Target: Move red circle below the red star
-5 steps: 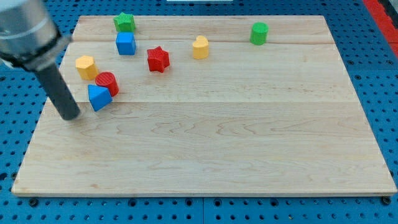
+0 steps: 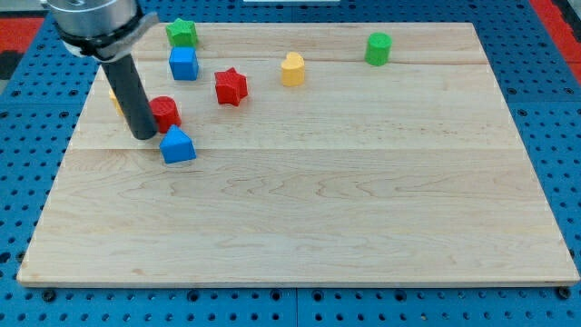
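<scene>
The red circle [image 2: 166,111] lies on the wooden board at the view's upper left. The red star [image 2: 231,86] sits to its right and slightly higher. My tip [image 2: 143,135] rests on the board touching the red circle's lower left side. A blue triangular block [image 2: 177,145] lies just right of and below my tip, close under the red circle. The rod rises up and to the left from the tip and hides most of a yellow block [image 2: 115,97].
A blue cube [image 2: 183,64] and a green star [image 2: 182,33] sit above the red circle. A yellow block [image 2: 292,69] lies right of the red star. A green cylinder [image 2: 379,48] stands at the top right. The board's left edge [image 2: 68,154] is near.
My tip moved right and up, from left of the blue block to the red circle's side. The blue block slid right and down. The red circle shifted slightly right and up.
</scene>
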